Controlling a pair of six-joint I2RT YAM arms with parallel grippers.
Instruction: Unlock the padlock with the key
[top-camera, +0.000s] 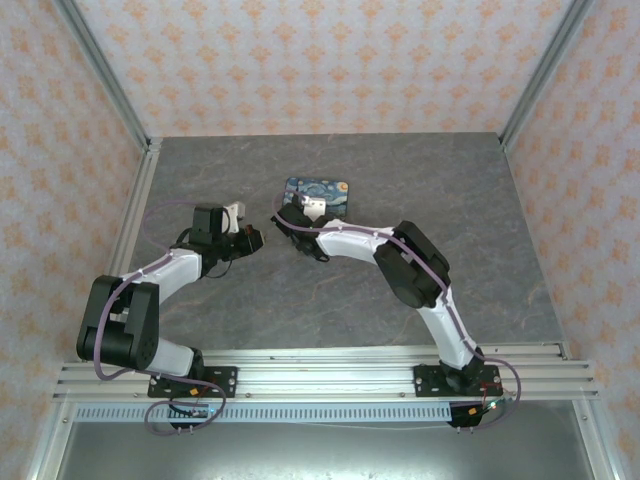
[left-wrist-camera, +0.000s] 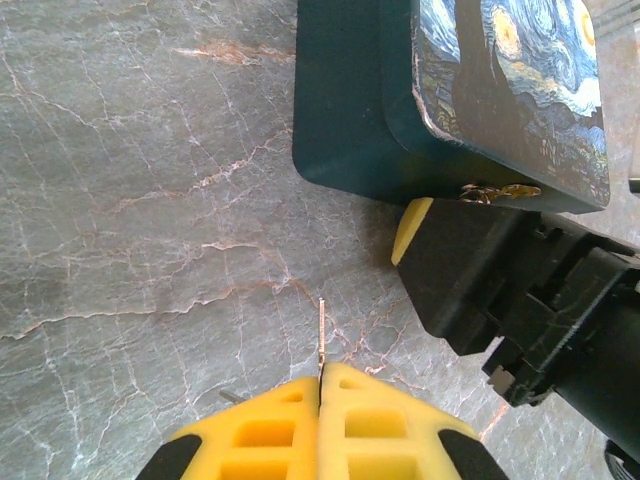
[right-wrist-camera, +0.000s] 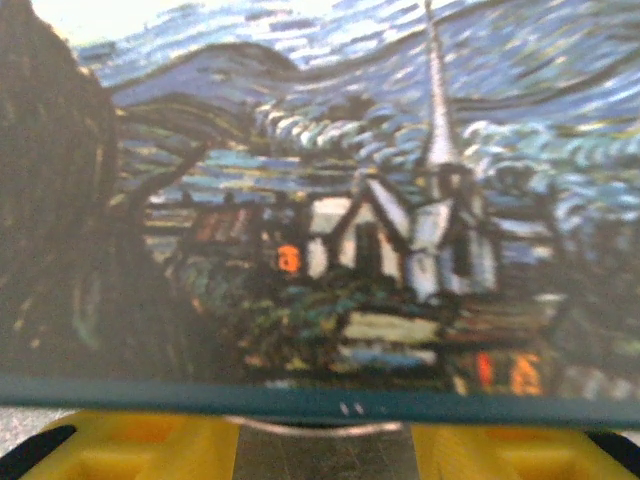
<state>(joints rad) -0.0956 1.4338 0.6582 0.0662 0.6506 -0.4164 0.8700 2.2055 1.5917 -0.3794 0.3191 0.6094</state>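
My left gripper (left-wrist-camera: 321, 372) is shut on the key (left-wrist-camera: 321, 332), whose thin blade sticks out past the yellow fingertips toward the table. In the top view the left gripper (top-camera: 252, 238) sits just left of the right gripper (top-camera: 293, 214), which is pressed up to the front of the starry-night box (top-camera: 325, 190). The right gripper (right-wrist-camera: 322, 442) has its yellow fingers (right-wrist-camera: 130, 445) apart, with a thin silver arc (right-wrist-camera: 320, 427) between them under the box's teal edge. A brass fitting (left-wrist-camera: 497, 192) shows on the box front. The padlock is hidden.
The painted box (left-wrist-camera: 350, 120) stands at the table's middle back. The right gripper's black body (left-wrist-camera: 520, 290) and one yellow finger (left-wrist-camera: 411, 228) lie close to the right of the key. Grey marbled tabletop (left-wrist-camera: 150, 200) stretches to the left. Metal frame posts (top-camera: 135, 200) edge the table.
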